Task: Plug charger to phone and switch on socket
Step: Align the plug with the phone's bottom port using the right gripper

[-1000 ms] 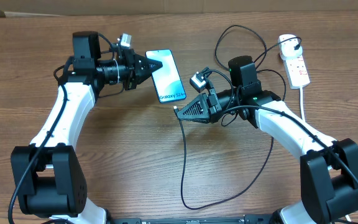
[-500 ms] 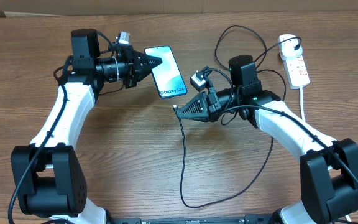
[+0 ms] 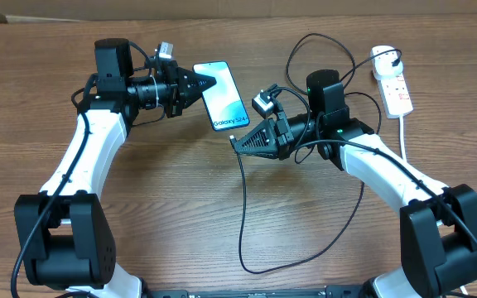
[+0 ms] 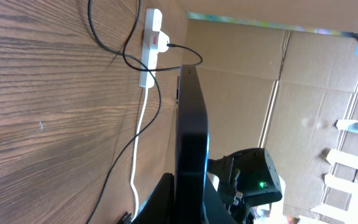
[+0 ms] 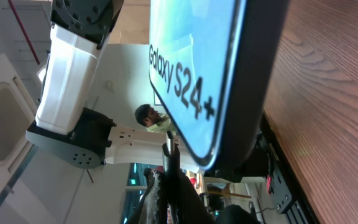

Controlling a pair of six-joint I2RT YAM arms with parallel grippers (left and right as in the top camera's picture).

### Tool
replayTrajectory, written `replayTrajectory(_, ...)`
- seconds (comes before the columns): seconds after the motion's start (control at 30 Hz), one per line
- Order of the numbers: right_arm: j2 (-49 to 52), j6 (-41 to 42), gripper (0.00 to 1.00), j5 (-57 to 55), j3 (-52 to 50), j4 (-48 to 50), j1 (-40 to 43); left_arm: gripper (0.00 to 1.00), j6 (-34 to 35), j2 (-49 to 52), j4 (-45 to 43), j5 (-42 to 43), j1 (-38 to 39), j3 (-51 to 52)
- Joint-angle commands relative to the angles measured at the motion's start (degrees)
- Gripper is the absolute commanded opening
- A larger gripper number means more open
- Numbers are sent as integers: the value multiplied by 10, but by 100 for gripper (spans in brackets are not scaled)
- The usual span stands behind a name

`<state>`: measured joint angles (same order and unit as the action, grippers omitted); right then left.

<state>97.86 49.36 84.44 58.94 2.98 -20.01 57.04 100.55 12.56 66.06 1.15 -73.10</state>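
Left gripper (image 3: 199,84): closed on the phone (image 3: 224,98), pinching its long edge. In the left wrist view the phone stands edge-on, straight ahead of the fingers, as a dark slab. Screen reads "Galaxy S24+".

Right gripper (image 3: 237,143): closed narrow on the charger (image 5: 169,152), with the small connector tip sticking out just past the fingertips. The rest of the black cable hangs from the gripper and loops over the worktop (image 3: 164,207) back toward the right arm.

Phone relative to right gripper: directly ahead of the tips, with its lower short edge nearest. In the right wrist view the connector tip sits just below that edge, near the corner. Cannot tell whether it touches.

Socket (image 3: 396,89): lies flat on the worktop, well behind the right gripper and apart from both grippers. A plug is seated in its far end.
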Motion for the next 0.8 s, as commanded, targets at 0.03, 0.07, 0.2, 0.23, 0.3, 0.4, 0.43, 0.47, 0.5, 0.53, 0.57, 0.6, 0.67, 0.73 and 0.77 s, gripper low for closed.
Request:
replayTrajectory(0.03, -14, 4, 4, -4, 11, 4, -1, 4, -5, -2, -4, 39, 4, -5)
replayTrajectory(0.07, -14, 4, 4, -4, 11, 4, -1, 4, -5, -2, -4, 41, 4, -5)
replayTrajectory(0.2, -14, 4, 4, -4, 11, 5, -1, 4, -5, -2, -4, 41, 4, -5)
replayTrajectory(0.23, -14, 4, 4, -4, 11, 6, -1, 4, -5, -2, -4, 41, 4, -5)
replayTrajectory(0.3, -14, 4, 4, -4, 11, 13, -1, 4, -5, -2, -4, 41, 4, -5)
replayTrajectory(0.4, -14, 21, 4, -4, 11, 31, -1, 4, -5, -2, -4, 43, 4, -5)
replayTrajectory(0.43, -14, 26, 4, -4, 11, 36, -1, 4, -5, -2, -4, 43, 4, -5)
replayTrajectory(0.47, -14, 33, 4, -3, 11, 44, -1, 4, -5, -2, -4, 43, 4, -5)
replayTrajectory(0.5, -14, 38, 4, -2, 11, 50, -1, 4, -6, -2, -4, 43, 4, -5)
replayTrajectory(0.53, -14, 45, 4, -2, 11, 57, -1, 4, -7, -2, -4, 44, 4, -5)
replayTrajectory(0.57, -14, 47, 4, -3, 11, 57, -1, 4, -7, -2, -4, 45, 4, -5)
replayTrajectory(0.6, -14, 47, 4, -4, 11, 57, -1, 4, -7, -2, -4, 45, 4, -5)
replayTrajectory(0.67, -14, 47, 4, -4, 11, 57, -1, 4, -7, -2, -4, 47, 4, -5)
replayTrajectory(0.73, -14, 47, 4, -4, 11, 57, -1, 4, -7, -2, -4, 50, 4, -5)
replayTrajectory(0.77, -14, 47, 4, -4, 11, 55, -1, 4, -7, -2, -4, 52, 3, -5)
